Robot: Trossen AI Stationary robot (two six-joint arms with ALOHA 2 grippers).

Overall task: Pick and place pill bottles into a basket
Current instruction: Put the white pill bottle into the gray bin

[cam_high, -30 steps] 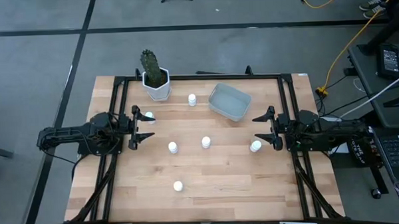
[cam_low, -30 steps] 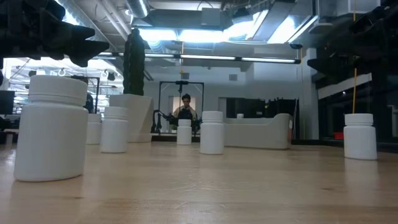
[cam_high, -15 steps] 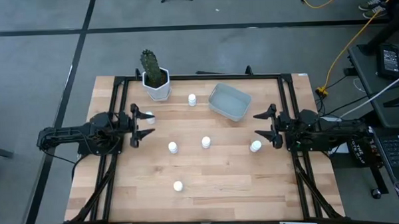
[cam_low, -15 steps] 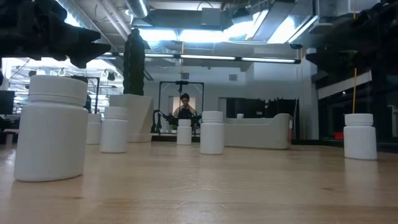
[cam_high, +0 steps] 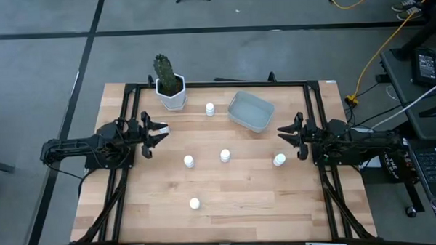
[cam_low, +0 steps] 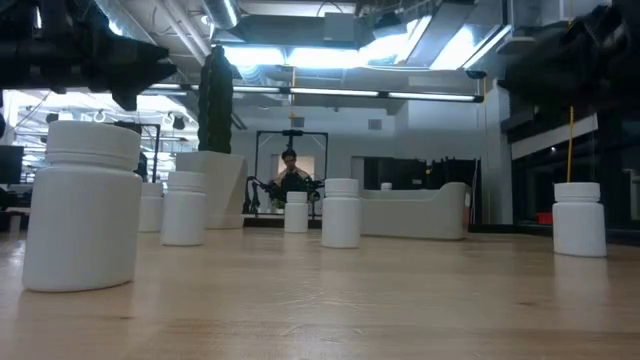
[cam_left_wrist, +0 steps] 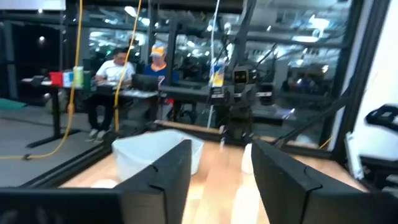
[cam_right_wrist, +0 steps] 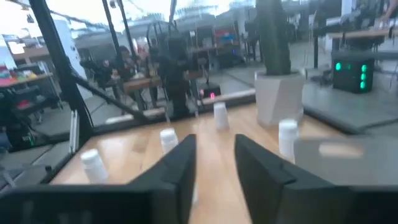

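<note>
Plainly, basket (cam_high: 251, 111) holds nothing (pill bottles (cam_high: 225, 156) dot the table (cam_high: 242, 202)).

I see a pale wood-plank tabletop (cam_high: 235, 187), matt white plastic pill bottles (cam_low: 82, 205), a smooth plastic basket (cam_high: 251, 111).

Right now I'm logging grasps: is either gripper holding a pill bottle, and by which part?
Nothing is held. The left gripper and the right gripper both hang open over the table's side edges. All six pill bottles stand on the wood.
</note>
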